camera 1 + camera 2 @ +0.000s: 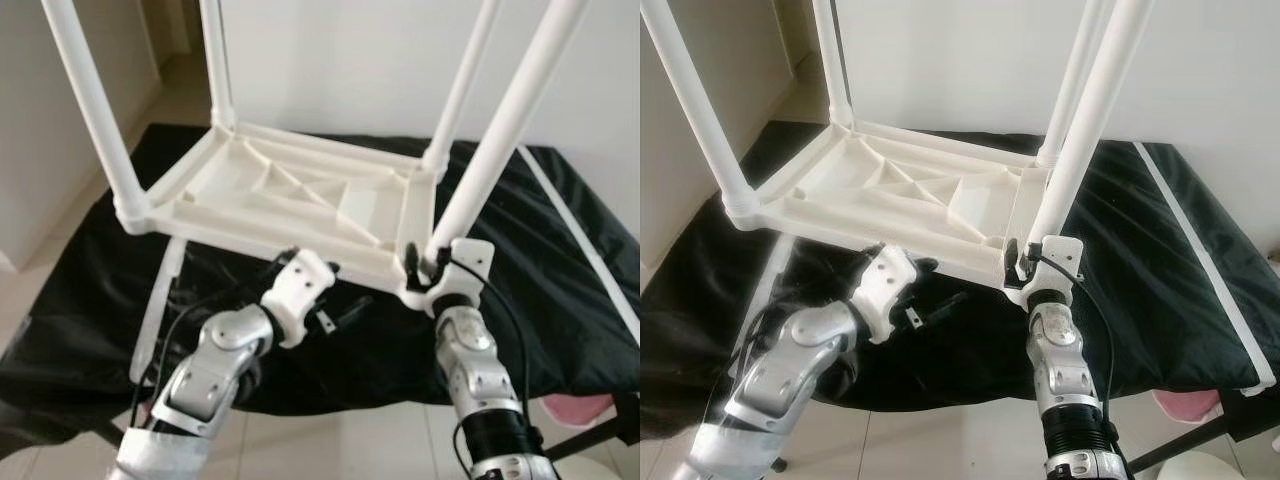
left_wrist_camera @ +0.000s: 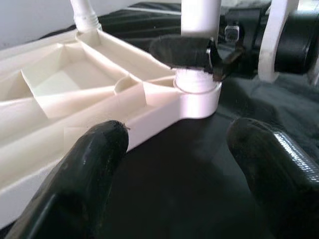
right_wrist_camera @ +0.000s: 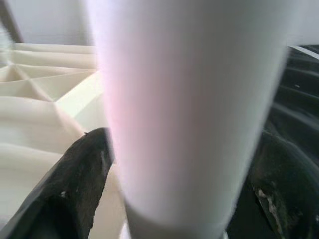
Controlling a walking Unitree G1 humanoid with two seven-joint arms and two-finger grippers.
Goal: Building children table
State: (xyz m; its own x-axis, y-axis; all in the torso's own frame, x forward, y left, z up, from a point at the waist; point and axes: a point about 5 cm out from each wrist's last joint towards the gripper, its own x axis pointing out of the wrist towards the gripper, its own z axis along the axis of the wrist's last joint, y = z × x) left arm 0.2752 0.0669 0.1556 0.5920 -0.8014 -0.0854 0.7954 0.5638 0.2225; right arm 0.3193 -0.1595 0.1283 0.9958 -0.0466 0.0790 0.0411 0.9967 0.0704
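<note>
A white plastic children's table [image 1: 290,195] lies upside down on a black cloth, its four legs pointing up. My right gripper [image 1: 425,265] is shut on the near-right leg [image 1: 500,150] just above its corner socket [image 2: 199,97]. In the right wrist view the leg [image 3: 184,109] sits between the two black fingers [image 3: 75,179]. My left gripper [image 1: 318,283] hangs open in front of the tabletop's near edge, a little left of that corner. Its fingers [image 2: 94,164] hold nothing, with the edge just beyond them.
The black cloth [image 1: 560,280] covers a low surface. A flat white strip [image 1: 160,310] lies under the table's left side and a long white strip [image 1: 580,240] crosses the cloth at right. A pink object [image 1: 580,408] sits on the tiled floor at lower right. A white wall stands behind.
</note>
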